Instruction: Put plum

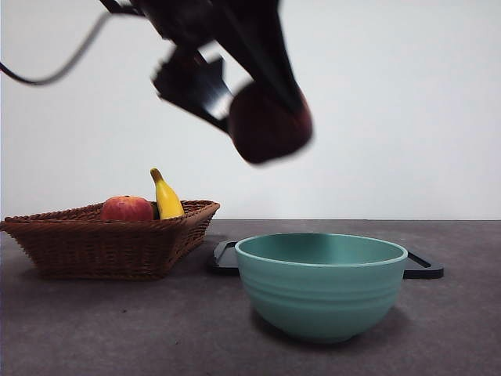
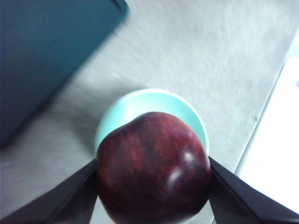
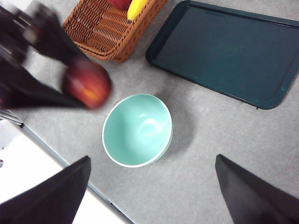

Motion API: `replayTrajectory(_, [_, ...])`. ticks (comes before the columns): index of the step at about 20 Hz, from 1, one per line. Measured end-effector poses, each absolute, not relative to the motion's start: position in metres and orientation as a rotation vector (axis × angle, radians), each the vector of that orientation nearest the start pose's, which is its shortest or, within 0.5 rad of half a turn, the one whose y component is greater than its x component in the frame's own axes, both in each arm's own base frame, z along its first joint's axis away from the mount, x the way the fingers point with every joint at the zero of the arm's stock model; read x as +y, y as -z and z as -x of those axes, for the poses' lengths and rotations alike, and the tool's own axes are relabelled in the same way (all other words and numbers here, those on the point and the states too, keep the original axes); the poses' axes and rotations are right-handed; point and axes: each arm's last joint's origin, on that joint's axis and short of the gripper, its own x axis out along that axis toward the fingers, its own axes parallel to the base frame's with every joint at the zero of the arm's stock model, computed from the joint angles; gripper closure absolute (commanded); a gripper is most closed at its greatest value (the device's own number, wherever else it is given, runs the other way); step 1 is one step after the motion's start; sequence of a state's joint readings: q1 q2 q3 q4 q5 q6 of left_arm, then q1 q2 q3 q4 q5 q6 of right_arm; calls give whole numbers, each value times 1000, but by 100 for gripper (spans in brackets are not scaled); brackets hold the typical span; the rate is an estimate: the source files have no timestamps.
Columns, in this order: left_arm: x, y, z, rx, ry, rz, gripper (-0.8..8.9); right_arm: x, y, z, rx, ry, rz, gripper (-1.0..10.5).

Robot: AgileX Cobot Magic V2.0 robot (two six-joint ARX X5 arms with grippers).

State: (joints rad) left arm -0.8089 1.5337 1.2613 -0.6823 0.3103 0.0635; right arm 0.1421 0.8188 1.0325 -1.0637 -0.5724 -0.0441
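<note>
A smooth, round mint-green bowl with a ribbed outer wall stands nearest on the matte grey table, and above it the left gripper is clamped on the plum, a glossy maroon sphere held in the air between two flat black jaws (blurred in the front view). Behind the bowl lies a flat dark rectangular tray; beside the tray, a woven wicker basket holds a red-orange fruit and a curved yellow banana. The right gripper hangs high over the bowl, its jaws wide apart.
</note>
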Motion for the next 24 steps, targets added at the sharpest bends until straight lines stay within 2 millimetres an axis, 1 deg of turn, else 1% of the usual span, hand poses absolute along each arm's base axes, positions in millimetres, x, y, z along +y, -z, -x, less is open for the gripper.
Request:
replayTrajectory(2, [-251,-264,-215,968,1084,-330,545,34,-338,-124,832,-688,-146,520])
replayTrajectory(5, [-268,-238,-220,1000,1083,-382,545,34,-338,-124,832,-688,-146,520])
replayTrajectory(8, [-279,-216,-223,1033,1057,-439,544,34,-338,-124,832,-688,-146,520])
replayTrajectory(10, [-283,-206,-222,1042,1049,-481,544,34,-338,-124,831,-688,-145,520])
replayTrajectory(13, [-289,-199,-220,1034,1052,-533,542,34,-338,-124,826,-689,-144,520])
replayTrajectory(17, [-293,-196,-216,1023,1080,-571,531,34,-338,-124,826,-689,-144,520])
replayTrajectory(18, [-294,-196,-215,1020,1086,-579,520,34,-338,-124,826,-689,-144,520])
replayTrajectory(20, [-295,-196,-213,1013,1098,-592,454,34,-338,-124,826,-689,-144,520])
replayTrajectory(21, [-296,-196,-212,1013,1100,-594,436,34,-338,-124,826,-689,-144,520])
replayTrajectory(24, [-296,-196,-212,1012,1102,-596,436,34,-338,-124,826,-689,-144,520])
